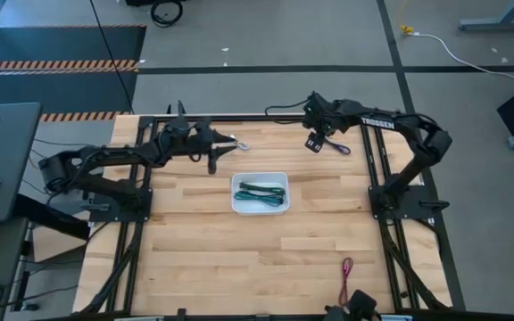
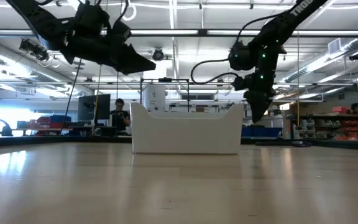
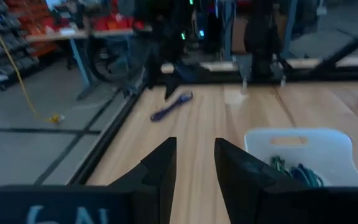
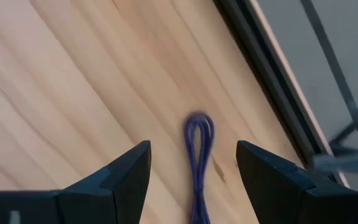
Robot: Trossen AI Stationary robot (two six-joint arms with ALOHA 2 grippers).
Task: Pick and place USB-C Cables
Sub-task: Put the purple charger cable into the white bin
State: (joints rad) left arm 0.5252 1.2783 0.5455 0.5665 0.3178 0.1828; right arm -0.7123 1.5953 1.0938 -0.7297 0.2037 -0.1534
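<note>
A white tray (image 1: 236, 203) sits mid-table with a green cable (image 1: 262, 186) and a teal cable (image 1: 264, 198) lying in it. A purple cable (image 1: 339, 148) lies on the wood near the far edge. My right gripper (image 1: 315, 143) hovers over it, open, pointing down. In the right wrist view the purple cable (image 4: 197, 134) lies between the spread fingers of that gripper (image 4: 192, 155). My left gripper (image 1: 226, 143) is raised above the table, open, beside a silver-white cable (image 1: 241, 144). A dark red cable (image 1: 347, 267) lies near the near edge.
The table's dark frame rail (image 4: 272, 93) runs close behind the purple cable. A dark device (image 1: 360, 308) sits at the near edge. Bare wood lies left and right of the tray. A person (image 2: 120, 115) shows in the room beyond the table.
</note>
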